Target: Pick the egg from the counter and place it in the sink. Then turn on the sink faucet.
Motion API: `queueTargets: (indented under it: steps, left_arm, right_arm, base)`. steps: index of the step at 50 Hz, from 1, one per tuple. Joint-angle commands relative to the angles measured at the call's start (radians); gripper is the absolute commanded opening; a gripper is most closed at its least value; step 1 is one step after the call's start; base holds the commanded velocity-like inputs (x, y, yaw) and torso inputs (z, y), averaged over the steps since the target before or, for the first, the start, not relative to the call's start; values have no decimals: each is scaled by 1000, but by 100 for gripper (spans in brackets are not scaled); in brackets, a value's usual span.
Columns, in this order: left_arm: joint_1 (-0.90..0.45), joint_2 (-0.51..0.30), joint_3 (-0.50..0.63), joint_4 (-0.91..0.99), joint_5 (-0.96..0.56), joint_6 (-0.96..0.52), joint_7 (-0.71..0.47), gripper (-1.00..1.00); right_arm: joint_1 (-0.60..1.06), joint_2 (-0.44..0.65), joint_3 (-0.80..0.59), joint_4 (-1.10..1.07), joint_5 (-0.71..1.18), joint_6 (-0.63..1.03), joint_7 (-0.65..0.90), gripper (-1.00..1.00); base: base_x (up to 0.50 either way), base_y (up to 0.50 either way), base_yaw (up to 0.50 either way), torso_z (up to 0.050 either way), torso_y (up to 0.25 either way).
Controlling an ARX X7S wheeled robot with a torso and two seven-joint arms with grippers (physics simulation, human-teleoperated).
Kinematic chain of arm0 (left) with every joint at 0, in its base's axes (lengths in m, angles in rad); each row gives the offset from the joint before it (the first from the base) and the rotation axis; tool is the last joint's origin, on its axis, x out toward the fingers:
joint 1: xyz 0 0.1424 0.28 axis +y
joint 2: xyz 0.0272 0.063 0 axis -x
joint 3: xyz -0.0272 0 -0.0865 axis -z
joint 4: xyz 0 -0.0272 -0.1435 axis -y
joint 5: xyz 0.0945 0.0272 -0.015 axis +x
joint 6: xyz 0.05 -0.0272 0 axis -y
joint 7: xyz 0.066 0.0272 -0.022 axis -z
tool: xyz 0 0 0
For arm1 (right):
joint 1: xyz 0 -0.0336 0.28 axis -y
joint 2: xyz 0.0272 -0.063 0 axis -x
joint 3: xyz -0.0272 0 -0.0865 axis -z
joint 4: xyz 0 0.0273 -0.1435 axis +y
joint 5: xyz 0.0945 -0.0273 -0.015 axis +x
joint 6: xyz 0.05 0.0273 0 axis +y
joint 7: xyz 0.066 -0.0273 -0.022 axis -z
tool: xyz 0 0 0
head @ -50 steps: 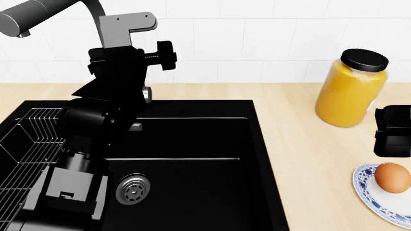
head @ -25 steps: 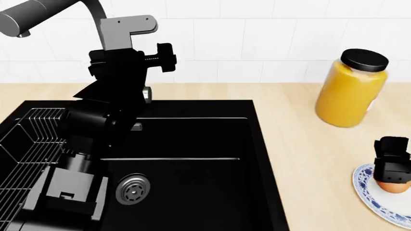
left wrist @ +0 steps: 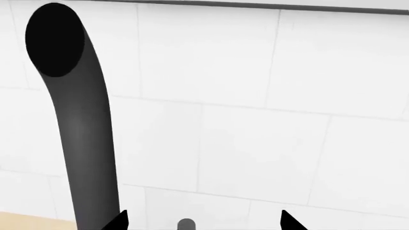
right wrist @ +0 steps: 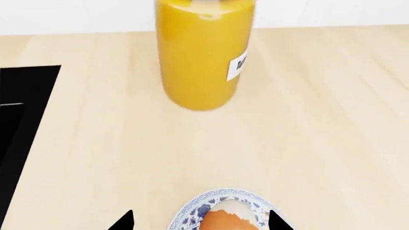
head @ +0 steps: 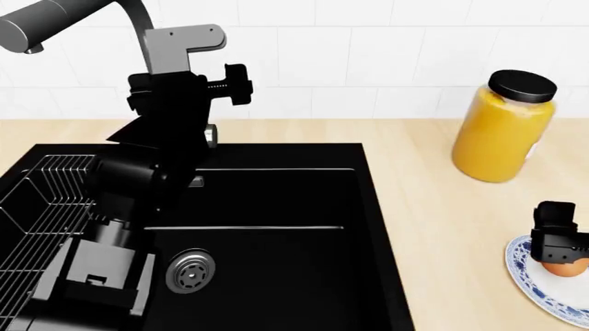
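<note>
Small orange-brown egg (head: 563,268): on blue-patterned white plate (head: 541,289), beige wood-grain counter (head: 442,207), 3 o'clock of matte black rectangular sink (head: 276,227).
Right gripper (head: 558,243): directly over egg, fingers spread either side, not clamped.
Left gripper (left wrist: 201,224): spread wide, beside tall grey metal faucet (left wrist: 80,134).
Yellow-orange jar (head: 504,131): 12 o'clock of plate.

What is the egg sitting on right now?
The egg rests on a small blue-patterned white plate on the counter. The right gripper covers the egg's top, so only its lower part shows in the head view.
</note>
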Motion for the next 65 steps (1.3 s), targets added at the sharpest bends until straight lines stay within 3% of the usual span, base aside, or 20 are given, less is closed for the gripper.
queueTargets:
  steps: [1,42,65]
  left_arm:
    - [-3,1,7,-19,-1,14,1,100]
    - [5,-8,31,-35,-17,35,-7,100]
    - [2,-13,45,-54,-24,49,-7,100]
  right_arm:
    - [-14,-12,9,20,-66,26,-41,100]
    - [-156,-78,87,45,-327,67,-231,100]
    - [-170,-99,48,65,-442,45,-325,100]
  base:
    - [0,0,0,0,0]
    - [0,0,0,0,0]
    - [0,0,0,0,0]
